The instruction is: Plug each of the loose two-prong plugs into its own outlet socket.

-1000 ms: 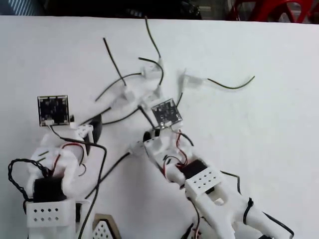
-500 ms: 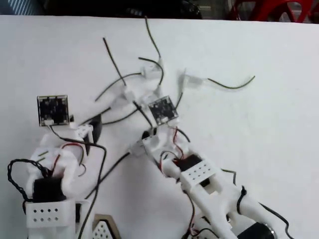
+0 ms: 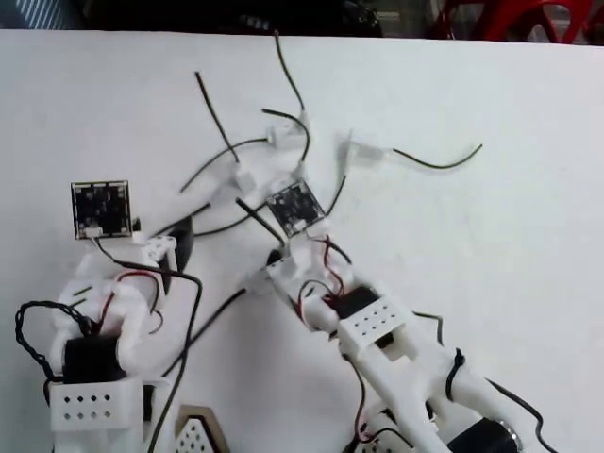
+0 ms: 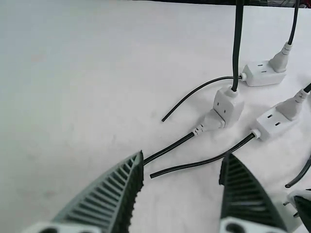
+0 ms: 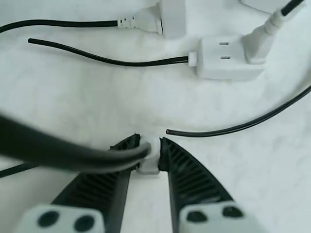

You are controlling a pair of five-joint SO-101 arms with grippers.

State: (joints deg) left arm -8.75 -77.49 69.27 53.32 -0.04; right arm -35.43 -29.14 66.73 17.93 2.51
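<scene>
My right gripper [image 5: 149, 145] is shut on a white two-prong plug [image 5: 147, 161] whose black cable trails off sideways. Just ahead of it lies a white outlet socket [image 5: 221, 59] with two open slots; a second socket [image 5: 172, 17] has a plug in it. In the high view the right gripper [image 3: 276, 257] sits just short of the cluster of sockets [image 3: 283, 189] at mid-table. My left gripper [image 4: 183, 158] is open and holds nothing, low over the table. Three white sockets [image 4: 227, 104] lie beyond it. In the high view the left gripper [image 3: 179, 238] is at the left.
Black cables [image 3: 215, 113] with loose ends fan out over the white table [image 3: 491, 245] around the sockets. One loose cable end [image 5: 168, 132] lies right in front of the right gripper's fingers. Another socket [image 3: 365, 151] lies farther right with its cable.
The right arm has moved left and farther from the table's near edge, toward the socket cluster, with the plug in its gripper. The left arm has kept still.
</scene>
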